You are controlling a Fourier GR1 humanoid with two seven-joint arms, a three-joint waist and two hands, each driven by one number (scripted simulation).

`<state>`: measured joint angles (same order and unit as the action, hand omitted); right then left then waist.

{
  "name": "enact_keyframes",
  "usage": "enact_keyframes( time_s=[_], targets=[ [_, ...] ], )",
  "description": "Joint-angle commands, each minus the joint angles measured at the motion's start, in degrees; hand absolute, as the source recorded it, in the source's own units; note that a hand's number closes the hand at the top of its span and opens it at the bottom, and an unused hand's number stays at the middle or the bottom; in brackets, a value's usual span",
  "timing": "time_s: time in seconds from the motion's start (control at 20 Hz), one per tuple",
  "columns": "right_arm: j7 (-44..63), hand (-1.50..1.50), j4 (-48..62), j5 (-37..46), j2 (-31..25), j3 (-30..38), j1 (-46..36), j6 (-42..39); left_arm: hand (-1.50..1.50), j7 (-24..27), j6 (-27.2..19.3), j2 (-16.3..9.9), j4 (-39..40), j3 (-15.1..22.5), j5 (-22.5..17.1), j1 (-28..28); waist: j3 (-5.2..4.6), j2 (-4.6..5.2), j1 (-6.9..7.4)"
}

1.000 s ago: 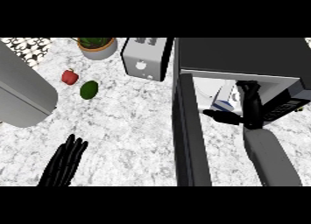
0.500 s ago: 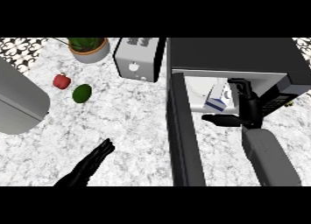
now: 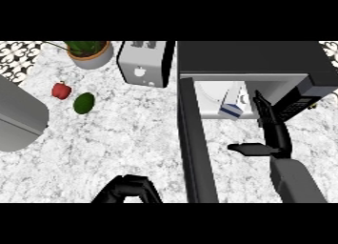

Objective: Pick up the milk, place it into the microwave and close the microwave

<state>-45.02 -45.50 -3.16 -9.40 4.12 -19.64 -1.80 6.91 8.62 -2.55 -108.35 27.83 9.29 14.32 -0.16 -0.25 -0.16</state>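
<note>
The white milk carton (image 3: 233,104) with a blue band lies on its side inside the open microwave (image 3: 255,64), on its white turntable. My right hand (image 3: 270,127) is just right of the carton, fingers straight and pointing into the cavity, thumb out to the left; it holds nothing. The microwave door (image 3: 194,143) stands open, edge-on toward me, left of that hand. My left hand (image 3: 131,189) is low at the view's bottom edge with its fingers curled, just left of the door's near end and holding nothing.
A white toaster (image 3: 146,63) stands left of the microwave. A potted plant (image 3: 89,50) is at the back. A red pepper (image 3: 60,90) and a green avocado (image 3: 84,103) lie on the marble counter. A grey rounded object (image 3: 10,119) fills the left edge.
My right hand has let go of the carton and opened beside it. My left hand has moved right toward the door's near end and curled its fingers. The view has shifted.
</note>
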Motion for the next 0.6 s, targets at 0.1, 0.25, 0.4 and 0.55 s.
enact_keyframes(
  time_s=[0.1,0.25,0.4,0.55],
  targets=[
    [0.14,-1.5,-7.47,-1.22,-3.63,-0.23,9.36,-4.91,1.5,-1.76,-3.78,2.46,10.86,-0.5,5.01,-12.16,0.14,0.21,-0.8],
    [1.94,-1.5,-12.55,-1.03,-3.54,-1.44,12.58,-5.22,1.5,-1.5,-0.31,2.5,16.52,2.61,6.45,-13.97,0.12,0.17,-0.86],
    [6.06,-1.5,-21.65,-2.8,-5.4,-1.05,18.62,-6.63,1.5,-2.03,-1.46,2.52,21.1,4.82,3.1,-16.93,0.11,0.16,-0.75],
    [5.75,-1.5,-28.73,-4.25,-7.06,-0.59,25.19,-8.61,1.5,-1.12,-4.43,2.53,25.26,9.55,2.17,-19.33,0.09,0.12,-1.13]
  ],
)
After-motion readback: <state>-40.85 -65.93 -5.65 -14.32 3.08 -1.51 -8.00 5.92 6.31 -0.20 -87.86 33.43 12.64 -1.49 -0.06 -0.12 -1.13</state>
